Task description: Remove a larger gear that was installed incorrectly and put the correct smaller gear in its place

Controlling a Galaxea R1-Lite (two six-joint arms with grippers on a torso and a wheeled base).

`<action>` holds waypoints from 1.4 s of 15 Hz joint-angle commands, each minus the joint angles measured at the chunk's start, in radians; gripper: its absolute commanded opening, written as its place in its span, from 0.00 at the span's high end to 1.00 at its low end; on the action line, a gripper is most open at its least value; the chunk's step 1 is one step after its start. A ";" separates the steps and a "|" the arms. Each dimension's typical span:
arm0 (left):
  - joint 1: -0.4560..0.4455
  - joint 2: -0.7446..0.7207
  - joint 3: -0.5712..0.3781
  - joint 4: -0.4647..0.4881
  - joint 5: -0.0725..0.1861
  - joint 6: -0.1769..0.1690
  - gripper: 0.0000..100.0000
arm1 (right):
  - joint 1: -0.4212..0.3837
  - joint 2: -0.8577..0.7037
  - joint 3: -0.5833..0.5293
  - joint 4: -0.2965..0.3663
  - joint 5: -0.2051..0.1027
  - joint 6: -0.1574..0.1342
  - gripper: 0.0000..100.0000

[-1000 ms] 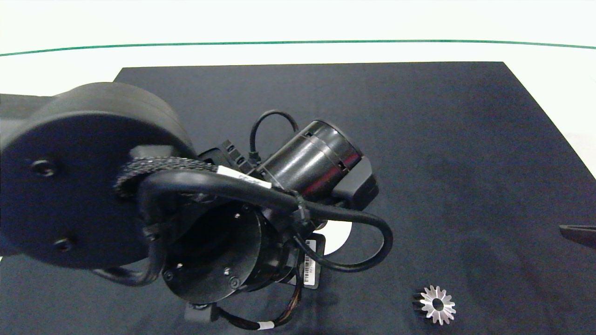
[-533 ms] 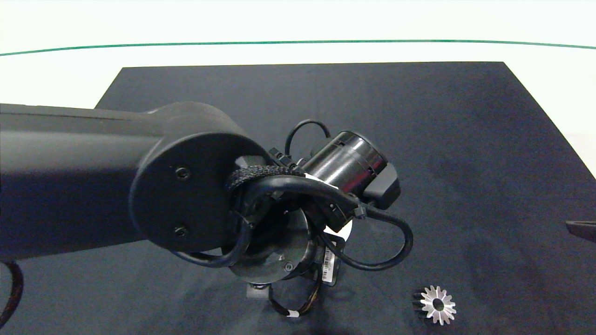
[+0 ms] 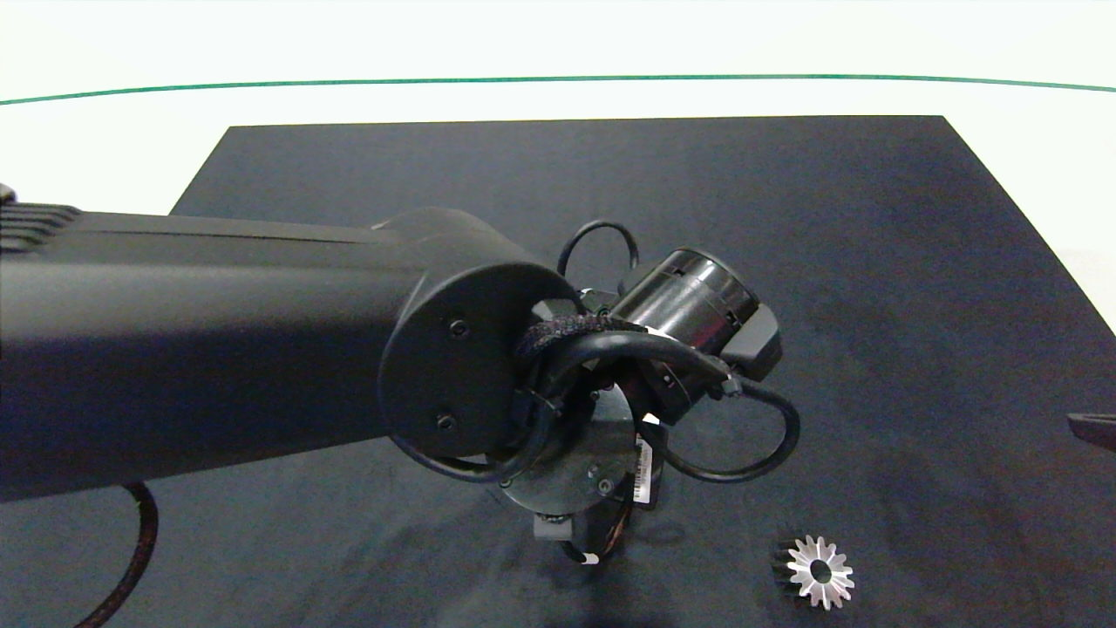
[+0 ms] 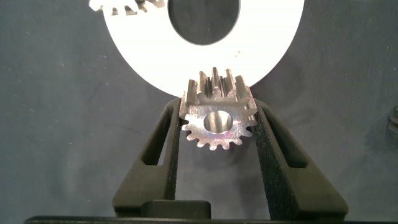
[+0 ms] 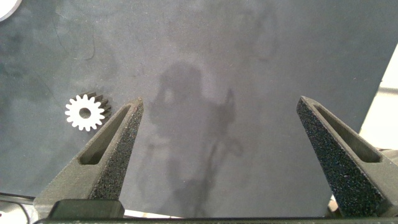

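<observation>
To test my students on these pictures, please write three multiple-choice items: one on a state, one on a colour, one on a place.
1. The left gripper is:
A. open and empty
B. shut on the smaller gear
C. shut on a screw

2. What colour is the disc beyond the smaller gear?
A. white
B. green
C. red

3. Where does the larger gear lie?
A. on the disc
B. on the dark mat, apart from both grippers
C. between the left gripper's fingers

Key: 1 B, both fingers press the gear's sides; 2 A, the left wrist view shows it white; 3 B, it lies alone on the mat, outside the open right gripper.
</observation>
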 commanded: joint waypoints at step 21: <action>0.004 0.056 -0.042 0.010 0.005 -0.027 0.84 | 0.002 -0.016 0.003 0.004 0.001 -0.007 0.00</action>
